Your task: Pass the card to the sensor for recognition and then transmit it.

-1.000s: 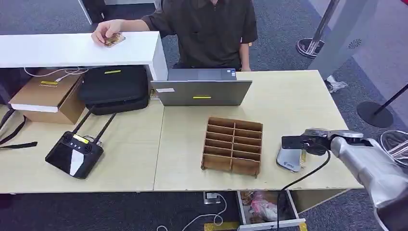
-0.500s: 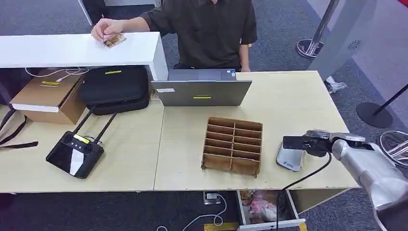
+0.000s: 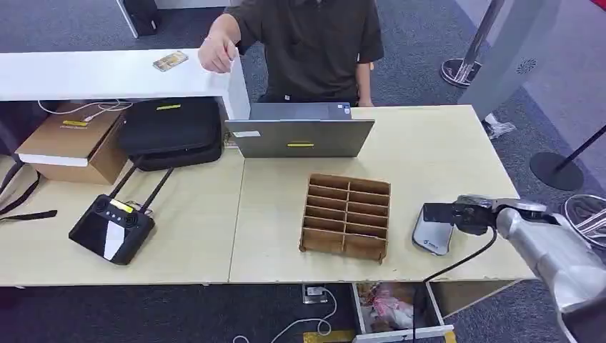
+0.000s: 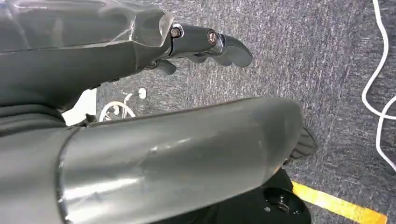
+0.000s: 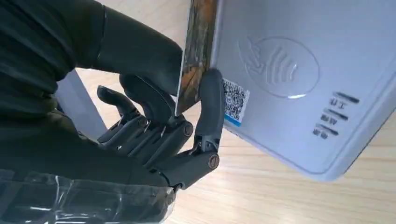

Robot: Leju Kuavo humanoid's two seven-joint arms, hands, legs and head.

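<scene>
Pinching card (image 5: 196, 56) | right hand (image 5: 163, 126) | beside sensor (image 5: 299, 79) (grey)

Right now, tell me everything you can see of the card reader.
The card reader is a pale grey plastic slab with rounded corners, lying on the wooden table right of the slotted wooden organizer. Its face bears a contactless-wave symbol, a QR sticker and small markings. The right hand holds a card edge-on over it.

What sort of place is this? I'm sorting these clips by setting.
Probably a reception or check-in desk: a white counter with a person behind it, a card reader, and a laptop.
</scene>
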